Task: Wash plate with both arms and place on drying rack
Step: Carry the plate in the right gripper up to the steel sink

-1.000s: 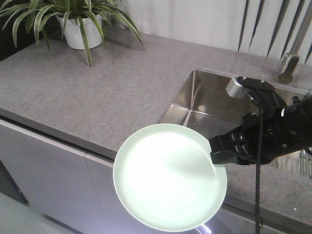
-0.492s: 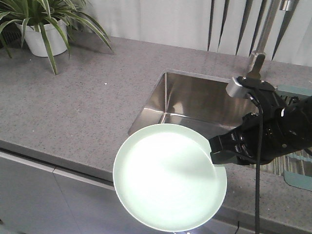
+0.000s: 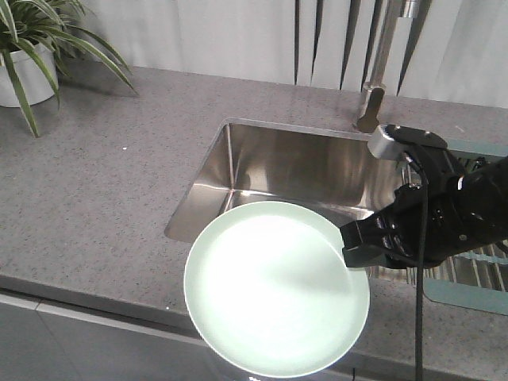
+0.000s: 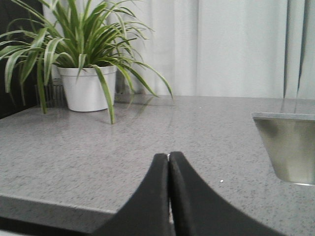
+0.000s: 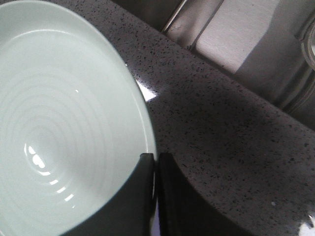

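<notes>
Carrying step, apparently: right gripper (image 3: 351, 254) clamped on plate (image 3: 274, 290) rim at three o'clock; left gripper (image 4: 169, 161) closed, empty. Next, probably: lowering into sink (image 3: 208, 175) at twelve o'clock.

**Clamp Hides Plate's Rim; Rack and Tap Run Off the Frame**

From the front, the right gripper (image 3: 350, 248) covers the right-hand stretch of the rim of the plate (image 3: 274, 290), and its arm runs out past the right edge. Behind that arm, the drying rack (image 3: 472, 278) shows only a few wires and a strip of pale frame. The rest is masked or cropped. The faucet (image 3: 379, 71) loses its top to the upper edge, and the plant pot (image 3: 17, 75) loses its left side. At the left wrist, the left gripper (image 4: 169, 158) shows only its two meeting tips, and the sink (image 4: 285, 147) is cut at the right. The right wrist view crops the plate at left and bottom. A rounded shape (image 5: 309, 49) at its right edge is too blurred to name.
</notes>
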Robot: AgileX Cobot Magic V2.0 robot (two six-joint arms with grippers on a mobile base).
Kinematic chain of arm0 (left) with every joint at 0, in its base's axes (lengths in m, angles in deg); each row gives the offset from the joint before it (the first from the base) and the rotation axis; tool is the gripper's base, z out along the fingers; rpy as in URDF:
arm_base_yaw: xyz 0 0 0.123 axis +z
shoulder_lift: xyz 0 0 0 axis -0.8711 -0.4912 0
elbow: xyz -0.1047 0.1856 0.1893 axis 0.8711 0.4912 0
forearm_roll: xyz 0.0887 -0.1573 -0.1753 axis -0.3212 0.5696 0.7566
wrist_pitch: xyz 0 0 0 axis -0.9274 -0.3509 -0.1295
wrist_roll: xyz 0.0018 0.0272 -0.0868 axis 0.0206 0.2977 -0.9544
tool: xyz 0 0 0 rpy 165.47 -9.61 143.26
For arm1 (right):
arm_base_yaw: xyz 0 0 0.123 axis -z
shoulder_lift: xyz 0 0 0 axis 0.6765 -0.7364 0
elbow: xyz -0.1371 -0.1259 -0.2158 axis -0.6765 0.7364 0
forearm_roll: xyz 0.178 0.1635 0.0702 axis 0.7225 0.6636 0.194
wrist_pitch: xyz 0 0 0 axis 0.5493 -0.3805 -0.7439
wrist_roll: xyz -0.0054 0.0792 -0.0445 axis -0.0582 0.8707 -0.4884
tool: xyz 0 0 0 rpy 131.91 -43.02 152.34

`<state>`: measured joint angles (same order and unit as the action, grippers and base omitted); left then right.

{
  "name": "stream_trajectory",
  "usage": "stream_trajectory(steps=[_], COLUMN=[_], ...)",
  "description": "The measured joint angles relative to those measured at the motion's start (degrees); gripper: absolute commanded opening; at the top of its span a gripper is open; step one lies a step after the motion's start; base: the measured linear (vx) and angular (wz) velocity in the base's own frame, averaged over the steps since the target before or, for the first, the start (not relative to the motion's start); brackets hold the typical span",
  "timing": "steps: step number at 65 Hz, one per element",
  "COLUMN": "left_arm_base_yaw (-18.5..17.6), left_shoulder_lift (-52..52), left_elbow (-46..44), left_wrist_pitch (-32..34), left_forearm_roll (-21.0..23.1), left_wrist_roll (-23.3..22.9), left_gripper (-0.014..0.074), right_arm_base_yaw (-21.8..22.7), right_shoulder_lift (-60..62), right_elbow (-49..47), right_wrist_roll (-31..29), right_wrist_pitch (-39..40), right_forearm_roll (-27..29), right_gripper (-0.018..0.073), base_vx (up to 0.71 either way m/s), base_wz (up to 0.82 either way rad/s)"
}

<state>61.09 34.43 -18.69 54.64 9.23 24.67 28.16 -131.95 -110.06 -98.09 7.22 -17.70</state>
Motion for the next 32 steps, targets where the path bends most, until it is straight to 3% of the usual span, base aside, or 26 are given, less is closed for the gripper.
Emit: stream_trajectory(steps=[32], left_arm_base_yaw=[0.00], left_shoulder_lift=[0.00], left_elbow=[0.00], left_wrist_pitch=[0.00], left_forearm_roll=[0.00], left_wrist_roll=[0.00], left_gripper=[-0.0006], right_arm_base_yaw=[0.00], right_shoulder_lift=[0.00], right_elbow=[0.00], right_wrist_roll=[0.00], right_wrist_pitch=[0.00], right_forearm_roll=[0.00], right_gripper=[-0.0001], base_vx=[0.05], base_wz=[-0.18])
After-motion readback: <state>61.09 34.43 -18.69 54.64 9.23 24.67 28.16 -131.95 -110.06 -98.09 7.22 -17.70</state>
